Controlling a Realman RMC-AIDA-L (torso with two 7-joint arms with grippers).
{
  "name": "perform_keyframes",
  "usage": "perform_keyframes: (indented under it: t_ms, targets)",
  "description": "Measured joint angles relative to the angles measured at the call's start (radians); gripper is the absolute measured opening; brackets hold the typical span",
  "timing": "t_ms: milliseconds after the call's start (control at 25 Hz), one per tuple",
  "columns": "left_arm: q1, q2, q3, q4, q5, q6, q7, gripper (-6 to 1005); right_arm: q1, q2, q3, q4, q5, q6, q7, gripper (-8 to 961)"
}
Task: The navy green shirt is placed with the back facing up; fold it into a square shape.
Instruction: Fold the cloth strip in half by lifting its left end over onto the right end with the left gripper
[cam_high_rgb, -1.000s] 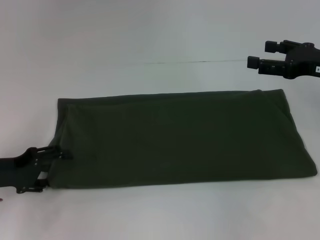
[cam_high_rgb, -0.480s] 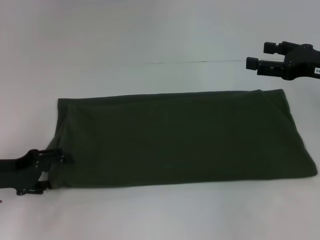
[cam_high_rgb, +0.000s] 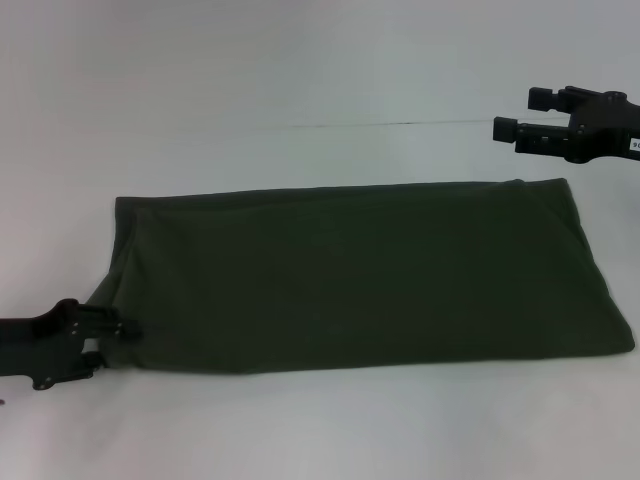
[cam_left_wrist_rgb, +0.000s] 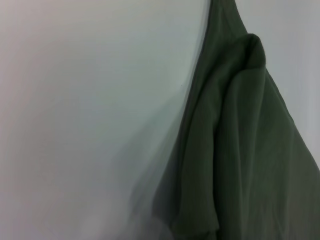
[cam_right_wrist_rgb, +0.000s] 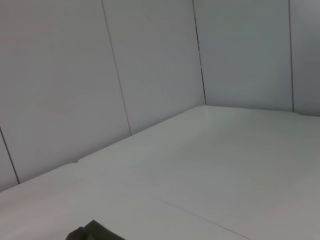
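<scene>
1. The navy green shirt (cam_high_rgb: 360, 275) lies flat on the white worktop (cam_high_rgb: 300, 70), already folded into one long band that runs from the robot's left side across to its right, the right end a little nearer the front edge.

2. The left gripper (cam_high_rgb: 112, 340) sits low at the shirt's near-left corner. Its dark fingers (cam_high_rgb: 110, 324) reach into the cloth there, and they are closing on the corner, though the cloth is not yet pinched between them.

3. From the left wrist camera the shirt (cam_left_wrist_rgb: 240, 150) fills one side of the view as bunched, draped folds with a rounded lump at the top, hanging against the pale worktop (cam_left_wrist_rgb: 75, 125).

4. The right gripper (cam_high_rgb: 522, 116) hovers in the air beyond the shirt's far-right corner, well clear of the fabric. Its two fingers (cam_high_rgb: 510, 128) are spread, with nothing between them.

5. The right wrist camera faces panelled white walls (cam_right_wrist_rgb: 150, 65) and bare worktop (cam_right_wrist_rgb: 210, 160); only a small dark scrap of the shirt (cam_right_wrist_rgb: 92, 232) shows at the edge.
</scene>
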Motion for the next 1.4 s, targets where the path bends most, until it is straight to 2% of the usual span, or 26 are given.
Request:
perform_keyframes:
  t_ms: [280,520,920,1160,1400]
  targets:
    - [-0.002,0.001,0.003,0.000,0.000,0.000,0.018,475,0.001,0.001,0.000,0.000,0.001,0.000,0.000,890]
    - [-0.005,0.003,0.017,0.006,0.004,-0.017,0.055,480,0.002,0.003,0.000,0.000,0.001,-0.002,0.000,889]
    - [-0.007,0.003,0.020,0.001,0.007,-0.020,0.054,169,0.001,0.005,0.000,0.000,0.001,-0.002,0.000,888]
    - [-0.006,0.003,0.016,0.014,0.004,-0.017,0.064,57,0.001,0.004,-0.007,0.000,0.000,-0.002,0.000,887]
    - [0.000,0.012,0.014,0.045,0.003,-0.006,0.072,57,-0.006,0.004,-0.046,-0.002,-0.008,-0.008,0.000,887]
